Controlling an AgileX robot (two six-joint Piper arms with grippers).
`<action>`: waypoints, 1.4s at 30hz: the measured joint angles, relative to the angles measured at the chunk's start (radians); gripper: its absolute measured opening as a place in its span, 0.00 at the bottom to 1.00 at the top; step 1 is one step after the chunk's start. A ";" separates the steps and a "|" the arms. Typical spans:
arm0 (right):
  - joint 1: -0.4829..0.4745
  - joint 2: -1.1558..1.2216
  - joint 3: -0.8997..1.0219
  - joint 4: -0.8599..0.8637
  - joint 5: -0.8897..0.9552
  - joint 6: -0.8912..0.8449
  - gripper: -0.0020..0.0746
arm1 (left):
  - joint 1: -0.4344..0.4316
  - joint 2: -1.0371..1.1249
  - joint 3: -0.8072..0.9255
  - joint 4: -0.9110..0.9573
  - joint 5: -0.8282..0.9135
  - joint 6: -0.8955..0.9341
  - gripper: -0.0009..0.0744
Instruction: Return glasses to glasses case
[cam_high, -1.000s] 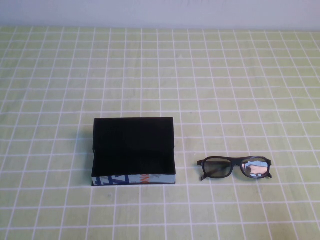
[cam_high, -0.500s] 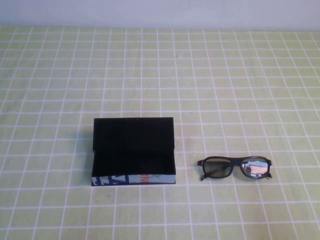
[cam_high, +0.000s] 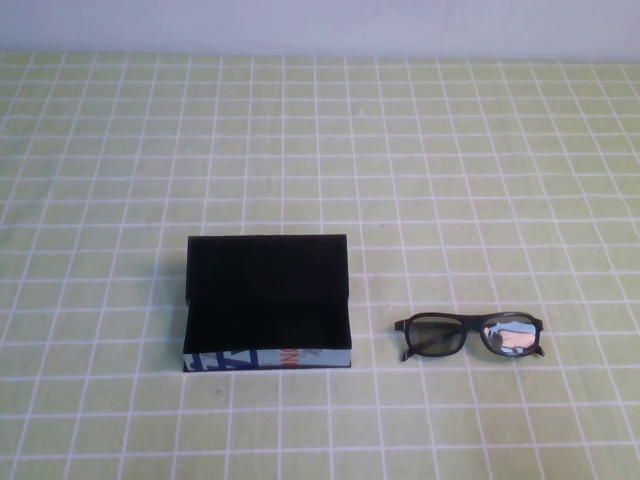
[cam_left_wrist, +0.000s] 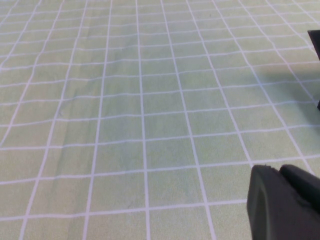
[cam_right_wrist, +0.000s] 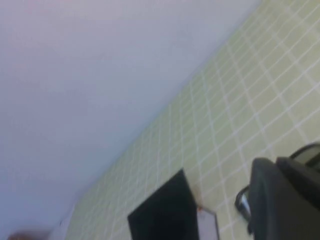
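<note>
Glasses (cam_high: 468, 335) lie flat toward the table's near-right, beside the open glasses case (cam_high: 267, 303) near the front edge. From the left wrist, the left gripper (cam_left_wrist: 284, 202) hangs over bare green checked cloth (cam_left_wrist: 150, 100). From the right wrist, the right gripper (cam_right_wrist: 285, 197) overlooks case and glasses.

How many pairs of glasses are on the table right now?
1: the glasses lie flat right of the open glasses case. Left pincer and right pincer show only in wrist views.
</note>
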 joint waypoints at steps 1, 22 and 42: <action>0.000 0.016 -0.025 0.000 0.055 0.000 0.01 | 0.000 0.000 0.000 0.000 0.000 0.000 0.01; 0.048 0.955 -0.652 -0.547 0.831 -0.281 0.01 | 0.000 0.000 0.000 0.000 0.000 0.000 0.01; 0.378 1.639 -1.206 -0.837 0.837 -0.763 0.06 | 0.000 0.000 0.000 0.000 0.000 0.000 0.01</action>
